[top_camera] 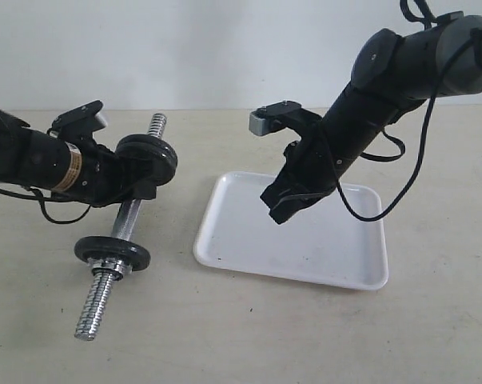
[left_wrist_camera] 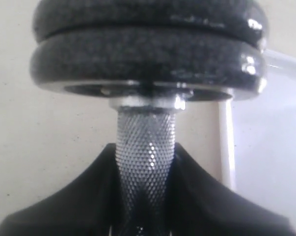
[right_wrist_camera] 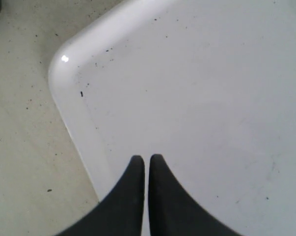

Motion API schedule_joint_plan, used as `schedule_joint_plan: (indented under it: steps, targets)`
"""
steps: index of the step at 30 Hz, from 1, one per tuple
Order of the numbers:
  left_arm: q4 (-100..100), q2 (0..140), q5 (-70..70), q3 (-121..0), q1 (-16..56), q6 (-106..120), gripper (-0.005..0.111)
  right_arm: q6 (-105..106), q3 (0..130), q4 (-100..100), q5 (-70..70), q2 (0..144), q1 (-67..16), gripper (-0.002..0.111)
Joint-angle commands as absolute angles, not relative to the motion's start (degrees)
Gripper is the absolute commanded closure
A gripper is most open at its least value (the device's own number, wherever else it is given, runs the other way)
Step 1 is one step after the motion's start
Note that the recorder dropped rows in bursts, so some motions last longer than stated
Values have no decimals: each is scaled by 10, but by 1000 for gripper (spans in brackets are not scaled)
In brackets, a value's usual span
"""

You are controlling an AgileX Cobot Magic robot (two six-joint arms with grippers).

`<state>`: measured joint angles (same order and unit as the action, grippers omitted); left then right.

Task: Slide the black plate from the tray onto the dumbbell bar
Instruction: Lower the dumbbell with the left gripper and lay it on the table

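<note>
Gripping the dumbbell bar are left fingers; right fingers hover closed over tray.

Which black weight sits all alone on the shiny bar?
The round black disc by the chrome bar's nearer threaded end; the other two black discs are stacked together beside the left gripper.

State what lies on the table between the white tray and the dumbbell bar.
Nothing: the exterior view shows only bare tabletop between the tray and the dumbbell bar.
</note>
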<state>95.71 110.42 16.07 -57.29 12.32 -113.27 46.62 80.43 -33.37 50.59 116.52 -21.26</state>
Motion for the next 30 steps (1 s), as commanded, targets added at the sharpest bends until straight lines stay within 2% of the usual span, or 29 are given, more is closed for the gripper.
schedule_joint_plan:
  steps: [1,16,24,30]
  targets:
    - [921,1090,167,-601,126,-1137,102,465,807,-331,497,1158,-211,109]
    - [859,1098,153,-603,127,-1137,102,460,807,-328,493,1158,-211,109]
    - [859,1114,203,-621,128,-1129,102,460,807,-328,493,1158,-211,109]
    - [859,1139,183,-627,151,-1114,102,460,807,-326,493,1158,-211,109]
